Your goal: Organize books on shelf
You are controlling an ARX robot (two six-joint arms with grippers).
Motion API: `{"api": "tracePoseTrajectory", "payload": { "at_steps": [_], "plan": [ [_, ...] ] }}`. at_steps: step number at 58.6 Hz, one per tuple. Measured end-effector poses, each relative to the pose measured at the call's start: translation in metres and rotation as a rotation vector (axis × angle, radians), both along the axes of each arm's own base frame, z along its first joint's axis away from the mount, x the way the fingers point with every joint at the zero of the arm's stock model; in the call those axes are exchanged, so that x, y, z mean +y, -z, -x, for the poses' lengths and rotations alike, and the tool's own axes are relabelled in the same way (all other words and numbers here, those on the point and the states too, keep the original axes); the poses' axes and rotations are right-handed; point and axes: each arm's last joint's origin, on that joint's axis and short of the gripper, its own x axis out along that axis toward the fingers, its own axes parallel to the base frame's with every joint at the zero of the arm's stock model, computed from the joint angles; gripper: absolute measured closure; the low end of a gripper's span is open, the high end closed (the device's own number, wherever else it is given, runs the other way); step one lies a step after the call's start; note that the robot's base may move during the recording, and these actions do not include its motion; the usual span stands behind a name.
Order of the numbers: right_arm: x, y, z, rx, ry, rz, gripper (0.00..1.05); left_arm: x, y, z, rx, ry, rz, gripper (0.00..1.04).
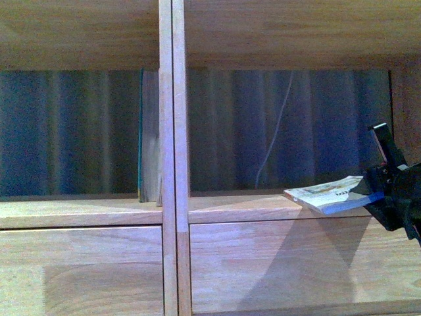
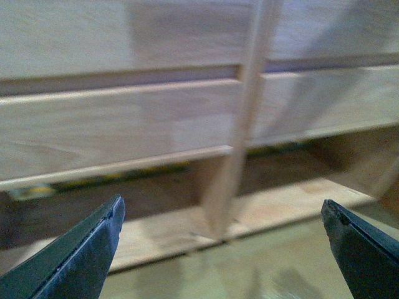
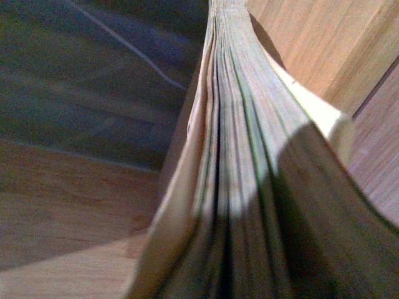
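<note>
Front view shows the right pincer (image 1: 378, 192) clamped on a thin white paperback with an illustrated cover (image 1: 325, 194), held nearly flat, its free end over the front lip of the right compartment of the large light-wood shelf (image 1: 168, 257). A slim blue-spined book (image 1: 141, 131) stands upright in the left compartment against the central divider. The left pincer (image 2: 221, 202) gapes wide before the drawer fronts.

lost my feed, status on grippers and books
Left gripper open, empty. Right gripper shut on paperback at shelf edge. Blue-spined book upright by divider. Nothing blocking.
</note>
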Motion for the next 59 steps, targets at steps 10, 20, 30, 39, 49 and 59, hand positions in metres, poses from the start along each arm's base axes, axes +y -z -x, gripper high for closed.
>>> {"api": "tracePoseTrajectory", "payload": {
  "at_steps": [10, 20, 30, 39, 49, 59],
  "plan": [
    [-0.011, -0.003, 0.011, -0.061, -0.027, -0.003, 0.97, 0.018, -0.048, -0.035, -0.103, 0.113, 0.045, 0.07],
    [-0.014, -0.044, 0.037, -0.222, -0.101, 0.039, 0.97, 0.045, -0.092, -0.119, -0.031, 0.053, 0.188, 0.07],
    [-0.002, -0.07, 0.056, -0.328, -0.187, 0.116, 0.97, 0.048, -0.12, -0.179, 0.047, 0.051, 0.305, 0.07],
    [0.009, -0.081, 0.064, -0.393, -0.248, 0.182, 0.97, 0.034, -0.149, -0.222, 0.118, 0.083, 0.416, 0.07],
    [0.015, -0.09, 0.071, -0.48, -0.284, 0.207, 0.97, -0.004, -0.194, -0.236, 0.146, 0.251, 0.544, 0.07],
    [0.019, -0.094, 0.087, -0.568, -0.304, 0.208, 0.97, -0.041, -0.216, -0.225, 0.178, 0.401, 0.63, 0.07]
  ]
}}
